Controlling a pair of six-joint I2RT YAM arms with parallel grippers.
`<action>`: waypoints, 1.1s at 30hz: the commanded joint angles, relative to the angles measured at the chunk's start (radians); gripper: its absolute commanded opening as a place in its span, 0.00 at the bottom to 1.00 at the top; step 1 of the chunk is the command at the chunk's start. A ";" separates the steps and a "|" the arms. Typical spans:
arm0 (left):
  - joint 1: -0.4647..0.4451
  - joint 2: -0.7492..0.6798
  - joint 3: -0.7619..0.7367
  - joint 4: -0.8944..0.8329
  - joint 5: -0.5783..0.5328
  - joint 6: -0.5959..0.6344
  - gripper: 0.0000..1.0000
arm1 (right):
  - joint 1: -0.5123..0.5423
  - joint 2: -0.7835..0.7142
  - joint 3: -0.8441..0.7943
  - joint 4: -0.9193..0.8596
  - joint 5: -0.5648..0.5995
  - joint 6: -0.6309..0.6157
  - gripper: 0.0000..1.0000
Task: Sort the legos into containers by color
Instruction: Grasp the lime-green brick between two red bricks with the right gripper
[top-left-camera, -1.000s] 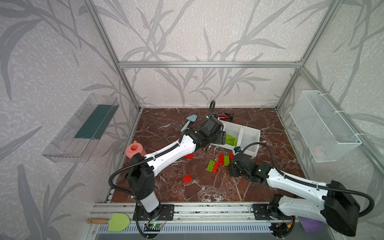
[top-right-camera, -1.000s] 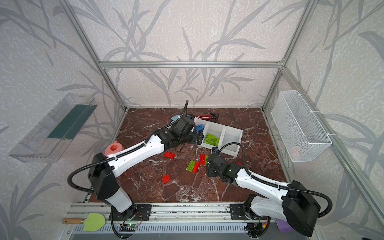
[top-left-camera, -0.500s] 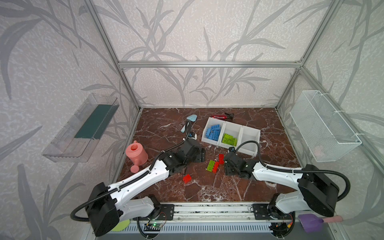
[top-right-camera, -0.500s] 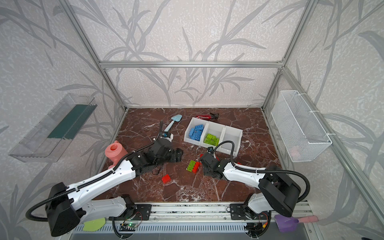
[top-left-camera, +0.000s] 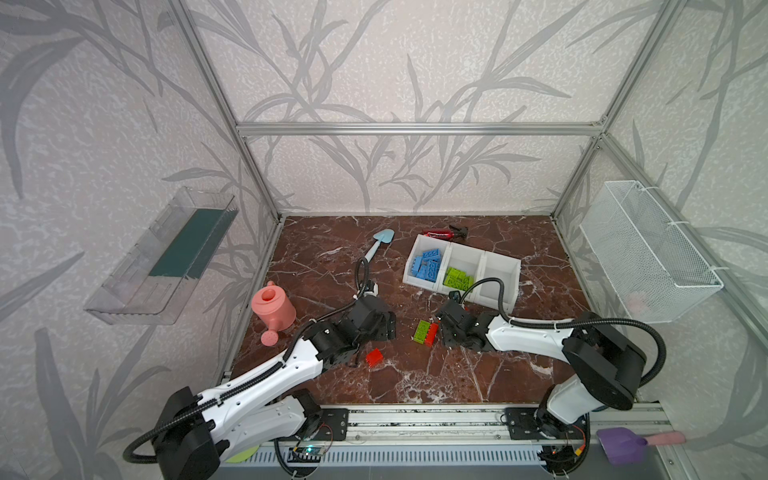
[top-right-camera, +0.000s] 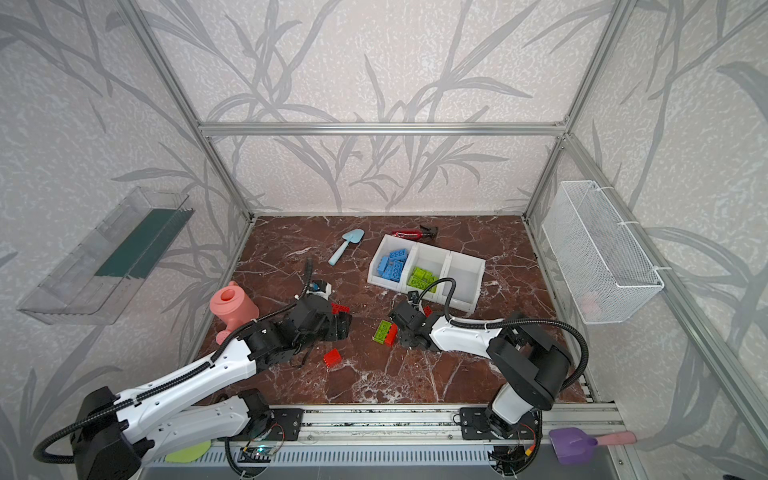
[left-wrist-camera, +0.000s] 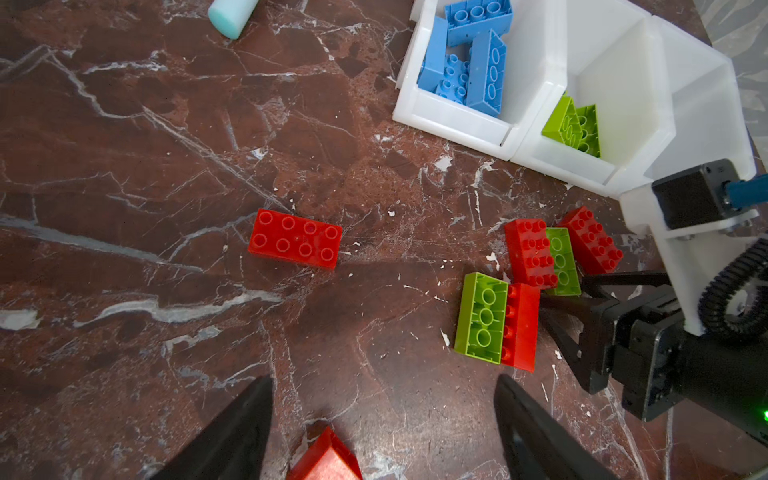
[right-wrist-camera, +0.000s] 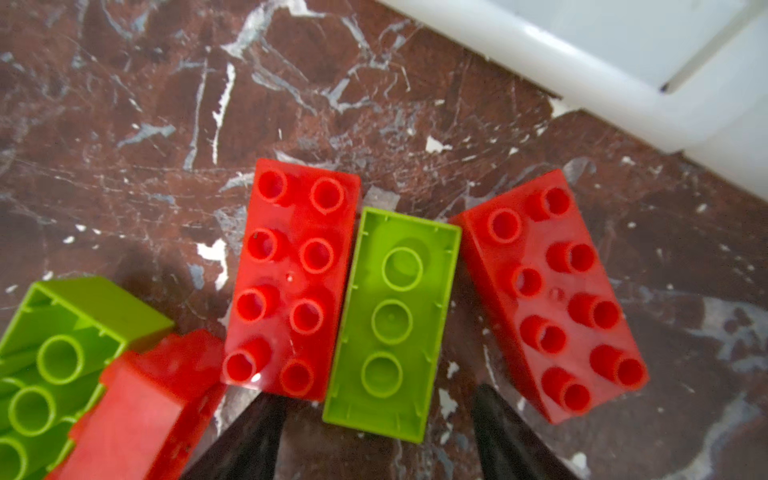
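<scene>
Centre of the marble tabletop (top-left-camera: 415, 386), in front of the white bins (top-left-camera: 500, 266): my right gripper (right-wrist-camera: 376, 394) sits open, fingertips (right-wrist-camera: 257, 428) straddling one end of an upside-down green brick (right-wrist-camera: 395, 316) flanked by two red bricks (right-wrist-camera: 291, 278), not clamped. Left gripper (left-wrist-camera: 383, 379) wide open, empty, short of a lone red brick (left-wrist-camera: 296, 244). Blue bricks (top-left-camera: 426, 264) in the end bin by the trowel (top-left-camera: 380, 243), green bricks (top-left-camera: 457, 279) in the middle one.

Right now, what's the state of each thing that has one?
left gripper, open, empty
right gripper, open, fingers either side of green brick
green brick, underside up, on table
blue-lego bin, part filled
green-lego bin, part filled
third bin, empty
lone red brick, studs up
watering can, upright
</scene>
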 joint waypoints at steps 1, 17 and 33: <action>-0.004 -0.017 -0.014 -0.031 -0.049 -0.025 0.83 | -0.020 0.025 0.008 0.018 -0.011 0.022 0.69; -0.003 0.050 -0.035 0.017 -0.030 -0.028 0.84 | -0.060 0.043 0.017 0.023 -0.038 -0.020 0.41; -0.004 0.008 -0.065 0.025 -0.022 -0.020 0.84 | -0.059 -0.103 0.045 -0.102 -0.051 -0.043 0.20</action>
